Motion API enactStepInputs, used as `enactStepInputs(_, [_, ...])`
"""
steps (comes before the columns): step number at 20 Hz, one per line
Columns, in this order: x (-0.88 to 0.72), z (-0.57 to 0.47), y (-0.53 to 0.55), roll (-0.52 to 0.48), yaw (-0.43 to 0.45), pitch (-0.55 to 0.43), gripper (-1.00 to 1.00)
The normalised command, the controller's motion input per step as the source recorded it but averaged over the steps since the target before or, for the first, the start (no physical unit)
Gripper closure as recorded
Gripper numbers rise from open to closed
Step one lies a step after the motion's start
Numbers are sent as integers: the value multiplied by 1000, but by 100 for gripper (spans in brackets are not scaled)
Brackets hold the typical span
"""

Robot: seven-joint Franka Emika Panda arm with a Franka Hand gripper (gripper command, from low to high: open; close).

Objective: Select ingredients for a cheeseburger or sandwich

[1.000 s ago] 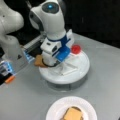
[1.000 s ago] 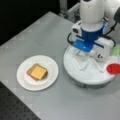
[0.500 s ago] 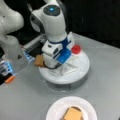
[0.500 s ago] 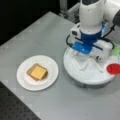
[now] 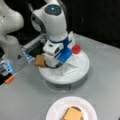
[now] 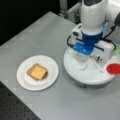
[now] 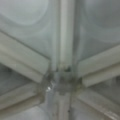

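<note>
Above the white round divided tray, the hand hangs low over the hub where the raised dividers meet; the wrist view shows only those ribs and bare tray floor, with no ingredient beneath the camera. Whether the hand's jaws stand apart or together cannot be told, since the arm's body hides the fingertips in both front views and none appear in the wrist view.

Ingredients on the tray: 1 tan toast square lies at the tray's edge toward a front view's left, just beside the hand; 1 red disc lies in a compartment toward a front view's right; a green leaf piece shows only as a sliver at the picture's edge.

Sandwich: on the white plate, well apart from the tray on the grey worktop, sits a partial stack with a yellow-orange cheese square uppermost, a dark brown rim under it and tan toast at the base. No top toast is on it.

Step in hand, as judged: selection of a further ingredient from the tray, the stack being built up to the cheese. Any pick calls for centring over 1 compartment, not over the ribs.
</note>
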Motion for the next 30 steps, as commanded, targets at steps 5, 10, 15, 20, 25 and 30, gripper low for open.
enactStepInputs(5, [-66,-124,79,-161,35,-104,-100])
enactStepInputs(10, [-83,-126,63,-178,55,-128,-100])
enactStepInputs(15, [-88,-149,89,-164,46,-135,-100])
enactStepInputs(20, [-83,-132,123,-155,52,-131,-100])
enactStepInputs(25, [-93,-117,127,-169,56,-131,-100])
enactStepInputs(30, [-87,-107,99,-163,77,-127,-100])
